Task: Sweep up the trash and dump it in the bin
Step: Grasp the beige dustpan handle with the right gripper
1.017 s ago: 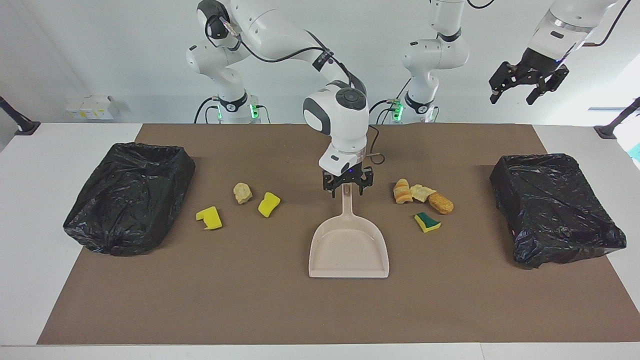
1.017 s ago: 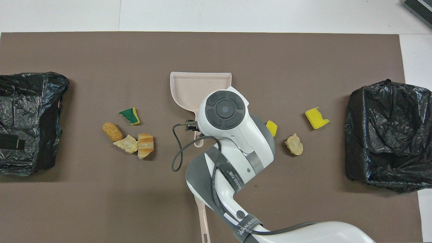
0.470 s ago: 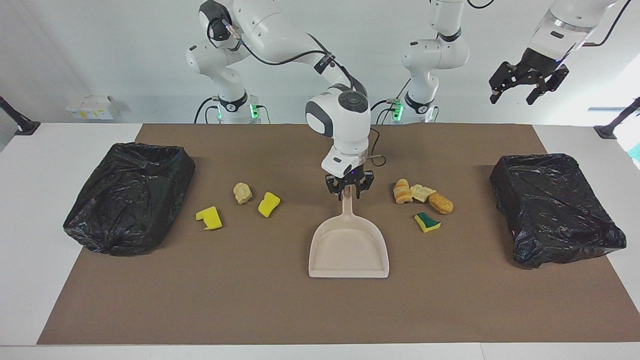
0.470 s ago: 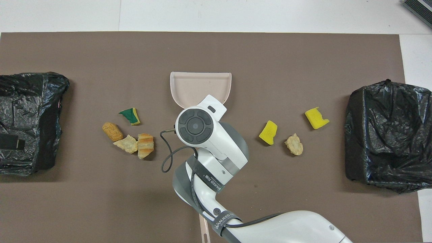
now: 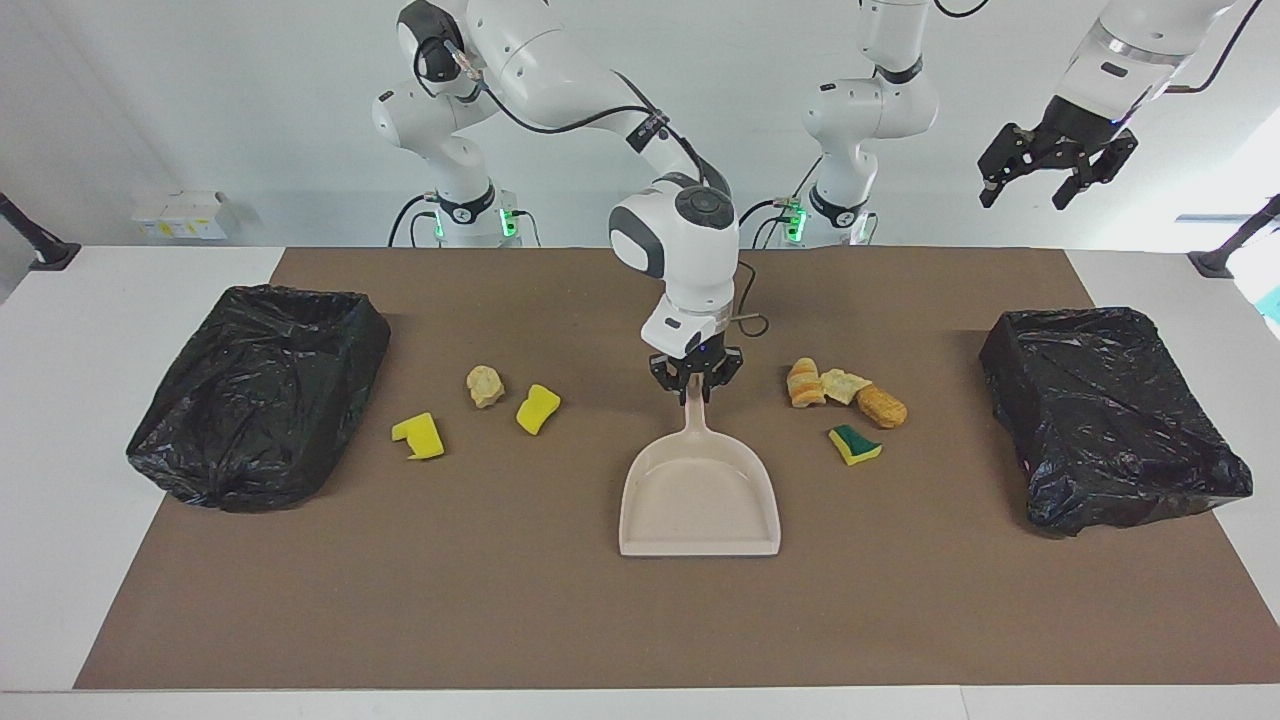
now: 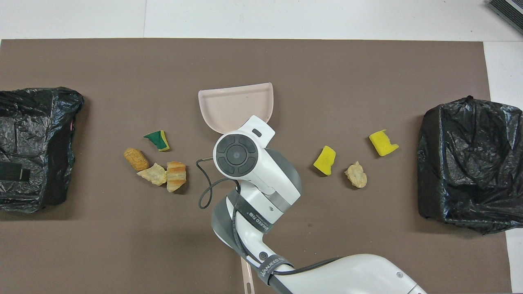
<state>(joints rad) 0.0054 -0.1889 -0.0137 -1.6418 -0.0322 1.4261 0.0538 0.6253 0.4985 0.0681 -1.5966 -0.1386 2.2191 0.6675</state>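
Observation:
My right gripper [image 5: 696, 385] is shut on the handle of the beige dustpan [image 5: 700, 500], whose flat pan [image 6: 235, 106] lies mid-table with its mouth away from the robots. The trash lies on both sides of it. Toward the right arm's end are two yellow sponge pieces [image 5: 418, 437] [image 5: 538, 409] and a tan lump [image 5: 485, 386]. Toward the left arm's end sit three bread-like lumps [image 5: 845, 388] and a green-topped sponge [image 5: 855, 445]. My left gripper [image 5: 1058, 170] waits open, high over the left arm's end of the table.
Two black bag-lined bins stand at the table's ends, one [image 5: 260, 395] at the right arm's end, one [image 5: 1110, 415] at the left arm's. A beige handle [image 6: 246, 277] pokes out under the right arm, near the robots. A brown mat [image 5: 640, 620] covers the table.
My right gripper has come down onto the dustpan's handle and shut on it. The pan has turned slightly. The left arm has not moved.

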